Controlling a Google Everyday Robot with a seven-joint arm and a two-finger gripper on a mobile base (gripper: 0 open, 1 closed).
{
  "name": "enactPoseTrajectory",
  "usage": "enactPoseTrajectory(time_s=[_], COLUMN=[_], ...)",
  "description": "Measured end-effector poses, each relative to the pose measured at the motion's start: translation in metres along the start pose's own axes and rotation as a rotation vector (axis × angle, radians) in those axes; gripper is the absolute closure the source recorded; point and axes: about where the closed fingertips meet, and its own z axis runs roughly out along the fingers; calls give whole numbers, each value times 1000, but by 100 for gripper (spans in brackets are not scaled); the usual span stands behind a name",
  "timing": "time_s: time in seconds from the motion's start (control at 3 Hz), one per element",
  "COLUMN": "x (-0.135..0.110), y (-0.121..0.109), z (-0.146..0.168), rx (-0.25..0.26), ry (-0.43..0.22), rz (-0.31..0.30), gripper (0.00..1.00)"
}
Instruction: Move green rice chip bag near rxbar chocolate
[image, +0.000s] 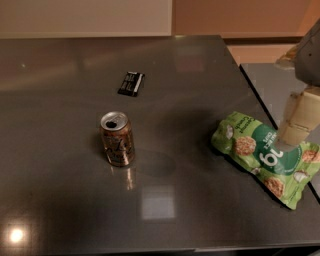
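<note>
On the dark, glossy table (60, 110), a bright spot of reflected light sits at the near-left corner, at about seven o'clock from the table's middle. Further right stands an orange-brown drink can (117, 138), upright, its silver top facing the camera with the dark mouth opening showing. At about one o'clock from the can, and clearly apart from it, lies the rxbar chocolate (131, 83) - a small flat black wrapper with white markings, its long side running roughly from twelve to six o'clock with a slight tilt. Open table lies between the bar and everything to its right. The green rice chip bag (267, 155) lies flat at about four o'clock from the bar, well apart from it and from the can, stretched slantwise from ten to four o'clock; its dark-green circle with white lettering and its round tan chip pictures face up, and its far-right end reaches the table's right edge. At about one o'clock from the bag's middle, just beside its upper edge, hangs the robot's cream-coloured hand (296, 125) below a grey arm section - whether it is wide or narrow cannot be told, and nothing is seen held in it.
</note>
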Motion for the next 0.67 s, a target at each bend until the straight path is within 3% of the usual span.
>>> enactPoseTrajectory(time_s=[0.67], x=[2], y=[3], z=[1], rx=[2], ry=[17], rz=[-36], gripper=[0])
